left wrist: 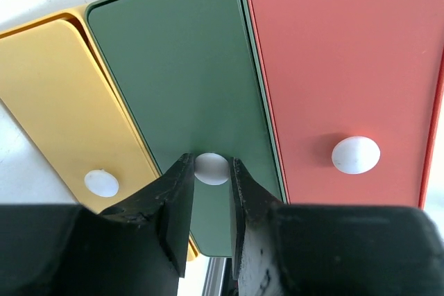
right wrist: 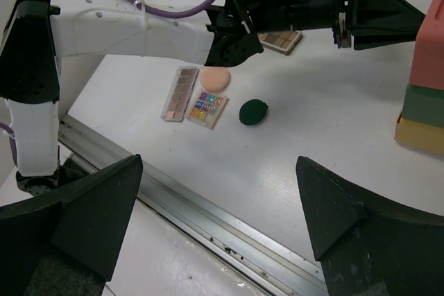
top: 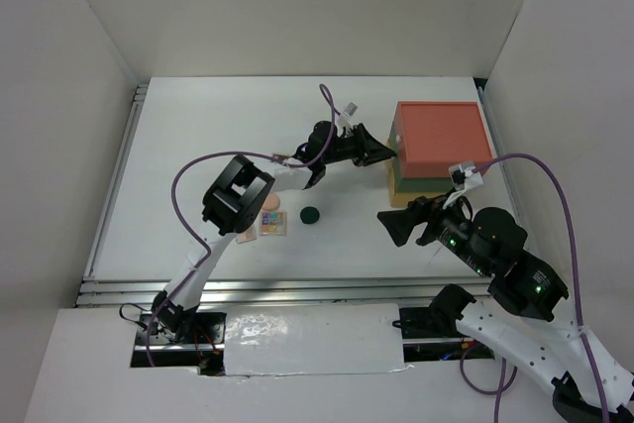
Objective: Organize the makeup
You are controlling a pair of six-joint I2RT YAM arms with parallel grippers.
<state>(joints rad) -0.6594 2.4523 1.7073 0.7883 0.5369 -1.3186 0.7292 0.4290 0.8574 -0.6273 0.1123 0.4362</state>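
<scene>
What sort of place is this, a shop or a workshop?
Probably a robotics lab test bench: a white table walled by white panels, the left arm and right arm bolted at its near edge trailing purple cables, and a small makeup palette laid out like a practice prop.

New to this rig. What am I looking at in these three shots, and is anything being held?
Two robot arms are bolted at the near edge of a table. The top picture looks down from above; the other two come from cameras on each wrist. The left pincer is closed on the white knob of the green drawer in the drawer box. The right pincer hangs open, empty. On the table: a long palette, multicoloured palette, peach compact, dark green disc.
</scene>
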